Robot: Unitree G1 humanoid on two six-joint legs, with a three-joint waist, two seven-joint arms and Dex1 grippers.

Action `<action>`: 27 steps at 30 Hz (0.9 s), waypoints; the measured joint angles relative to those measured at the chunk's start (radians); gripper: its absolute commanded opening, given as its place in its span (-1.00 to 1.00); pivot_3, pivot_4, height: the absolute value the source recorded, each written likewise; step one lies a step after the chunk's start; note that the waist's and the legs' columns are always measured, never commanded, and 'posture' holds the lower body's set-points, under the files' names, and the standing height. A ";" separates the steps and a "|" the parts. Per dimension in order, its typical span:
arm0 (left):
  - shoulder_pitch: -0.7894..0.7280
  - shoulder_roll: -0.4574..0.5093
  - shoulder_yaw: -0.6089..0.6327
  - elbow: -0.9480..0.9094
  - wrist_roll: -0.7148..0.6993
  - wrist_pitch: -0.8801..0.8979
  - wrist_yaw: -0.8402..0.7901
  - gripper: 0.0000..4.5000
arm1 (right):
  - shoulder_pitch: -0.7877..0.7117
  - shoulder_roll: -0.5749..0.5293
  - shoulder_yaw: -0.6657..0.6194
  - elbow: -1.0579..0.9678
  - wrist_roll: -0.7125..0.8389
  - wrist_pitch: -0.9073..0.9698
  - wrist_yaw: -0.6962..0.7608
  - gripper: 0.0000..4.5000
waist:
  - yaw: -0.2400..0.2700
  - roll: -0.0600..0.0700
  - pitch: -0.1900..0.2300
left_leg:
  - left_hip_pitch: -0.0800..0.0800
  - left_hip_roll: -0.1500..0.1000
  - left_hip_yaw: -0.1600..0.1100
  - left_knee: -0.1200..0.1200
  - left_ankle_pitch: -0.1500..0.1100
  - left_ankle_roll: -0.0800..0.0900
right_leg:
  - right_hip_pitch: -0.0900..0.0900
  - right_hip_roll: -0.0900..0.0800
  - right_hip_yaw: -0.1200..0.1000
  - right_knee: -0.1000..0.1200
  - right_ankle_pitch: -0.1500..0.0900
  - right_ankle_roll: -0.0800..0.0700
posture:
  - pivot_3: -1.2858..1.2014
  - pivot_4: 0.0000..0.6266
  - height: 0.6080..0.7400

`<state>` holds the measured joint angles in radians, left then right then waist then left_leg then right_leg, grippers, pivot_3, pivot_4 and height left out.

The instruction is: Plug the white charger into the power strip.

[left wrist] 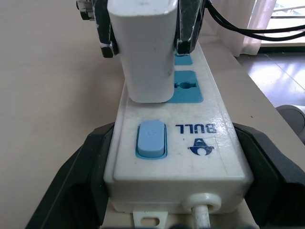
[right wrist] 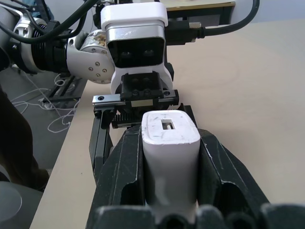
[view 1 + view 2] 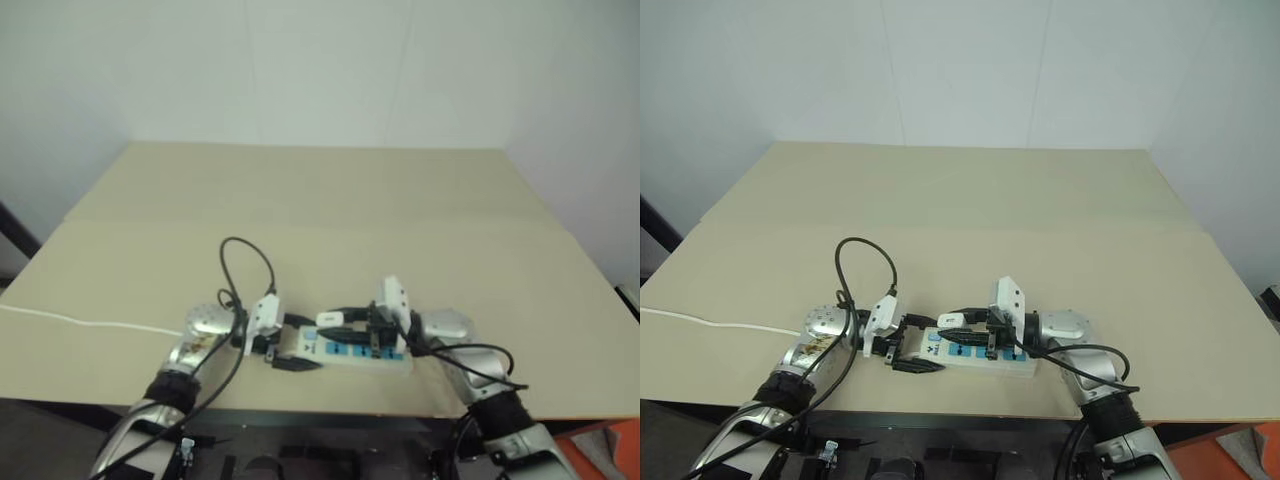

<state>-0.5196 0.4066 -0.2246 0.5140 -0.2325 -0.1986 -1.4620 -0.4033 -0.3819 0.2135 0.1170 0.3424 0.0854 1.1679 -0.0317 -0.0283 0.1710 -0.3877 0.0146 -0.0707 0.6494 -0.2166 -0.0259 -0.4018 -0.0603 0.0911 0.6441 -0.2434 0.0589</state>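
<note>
Two grippers busy: right gripper (image 2: 169, 191) pinches white charger (image 1: 143, 47) upright, base meeting power strip (image 1: 178, 157) at socket nearest switch; left gripper (image 1: 176, 191) clamps strip's switch end on worktop (image 3: 300, 200). Strip's long axis runs between grippers; push goes straight down.

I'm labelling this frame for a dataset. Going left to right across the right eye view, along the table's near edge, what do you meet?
Thin white cord → left gripper → power strip → white charger → right gripper.
</note>
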 measured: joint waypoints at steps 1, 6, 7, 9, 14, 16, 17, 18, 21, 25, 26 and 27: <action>0.000 0.000 -0.002 -0.001 0.000 0.000 0.001 0.46 | 0.003 -0.003 0.000 0.000 0.000 -0.003 0.000 -0.51 | 0.001 0.000 0.000 | 0.000 0.000 0.000 0.000 0.000 0.000 | 0.000 0.000 0.000 0.000 0.000 0.001 | 0.03 -0.52 1.00; 0.000 -0.001 -0.011 -0.005 0.000 0.000 0.009 0.46 | 0.024 -0.012 0.000 0.001 0.009 -0.015 -0.006 -0.51 | 0.006 0.000 -0.001 | 0.000 0.000 0.000 0.000 0.000 0.000 | 0.000 0.000 0.000 0.000 -0.001 0.001 | 0.03 -0.52 1.00; 0.000 -0.001 -0.012 -0.006 0.000 0.000 0.010 0.46 | 0.027 -0.013 0.000 0.001 0.015 -0.016 -0.010 -0.51 | 0.006 0.000 -0.001 | 0.000 0.000 0.000 0.000 0.000 0.000 | 0.000 0.000 0.000 0.000 -0.001 0.001 | 0.03 -0.52 1.00; 0.002 -0.001 -0.013 -0.008 0.000 0.000 0.011 0.46 | 0.035 -0.013 -0.001 0.001 0.025 -0.017 -0.019 -0.51 | 0.008 0.000 -0.002 | 0.000 0.000 0.000 0.000 0.000 0.000 | 0.000 0.000 0.000 -0.001 -0.001 0.002 | 0.03 -0.52 1.00; 0.002 -0.001 -0.016 -0.007 0.000 0.000 0.015 0.46 | 0.054 -0.013 -0.001 0.001 0.034 -0.040 -0.038 -0.51 | 0.009 0.000 -0.003 | 0.000 0.000 0.000 0.000 0.000 0.000 | 0.001 0.000 0.000 -0.001 -0.002 0.003 | 0.03 -0.52 1.00; 0.002 -0.001 -0.018 -0.007 0.000 0.000 0.017 0.46 | 0.061 -0.014 -0.001 0.001 0.034 -0.053 -0.042 -0.51 | 0.010 0.000 -0.004 | 0.001 0.000 0.000 0.000 0.000 0.000 | 0.001 0.000 0.000 -0.001 -0.002 0.003 | 0.03 -0.52 1.00; 0.002 -0.001 -0.019 -0.006 0.000 0.000 0.018 0.46 | 0.064 -0.014 -0.001 0.001 0.034 -0.058 -0.044 -0.51 | 0.010 0.000 -0.004 | 0.002 0.000 0.000 0.000 0.000 0.000 | 0.002 0.000 0.000 -0.001 -0.002 0.003 | 0.03 -0.52 1.00; 0.002 -0.001 -0.020 -0.006 0.000 0.000 0.018 0.46 | 0.066 -0.014 -0.001 0.001 0.034 -0.060 -0.045 -0.51 | 0.010 0.000 -0.004 | 0.002 0.000 0.000 0.000 0.000 0.000 | 0.003 0.000 0.000 -0.001 -0.002 0.003 | 0.03 -0.52 1.00; 0.002 -0.001 -0.022 -0.004 0.000 0.001 0.020 0.46 | 0.072 -0.017 -0.001 0.001 0.035 -0.067 -0.048 -0.51 | 0.010 0.000 -0.004 | 0.005 0.000 0.000 -0.001 0.000 0.000 | 0.006 0.000 0.000 -0.003 -0.003 0.004 | 0.03 -0.52 1.00; 0.002 -0.001 -0.026 -0.004 0.000 0.001 0.023 0.46 | 0.075 -0.023 -0.001 0.001 0.035 -0.074 -0.047 -0.51 | 0.011 0.000 -0.004 | 0.007 0.000 0.000 -0.002 0.000 0.000 | 0.008 0.000 0.000 -0.004 -0.003 0.005 | 0.03 -0.52 1.00; 0.002 -0.001 -0.026 -0.003 0.000 0.001 0.024 0.46 | 0.076 -0.024 -0.001 0.001 0.035 -0.075 -0.046 -0.51 | 0.011 0.000 -0.004 | 0.007 0.000 0.000 -0.002 0.000 0.000 | 0.008 0.000 0.000 -0.004 -0.003 0.005 | 0.03 -0.52 1.00; 0.002 -0.001 -0.027 -0.003 0.000 0.001 0.024 0.46 | 0.076 -0.026 -0.001 0.001 0.036 -0.075 -0.046 -0.51 | 0.011 0.000 -0.004 | 0.007 0.000 0.000 -0.002 0.000 0.000 | 0.009 0.000 0.000 -0.004 -0.003 0.005 | 0.03 -0.52 1.00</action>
<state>-0.5175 0.4060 -0.2511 0.5109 -0.2324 -0.1980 -1.4379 -0.3274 -0.4076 0.2127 0.1182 0.3780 0.0104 1.1218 -0.0203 -0.0285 0.1667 -0.3806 0.0148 -0.0708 0.6477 -0.2169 -0.0258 -0.3932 -0.0603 0.0906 0.6403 -0.2463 0.0635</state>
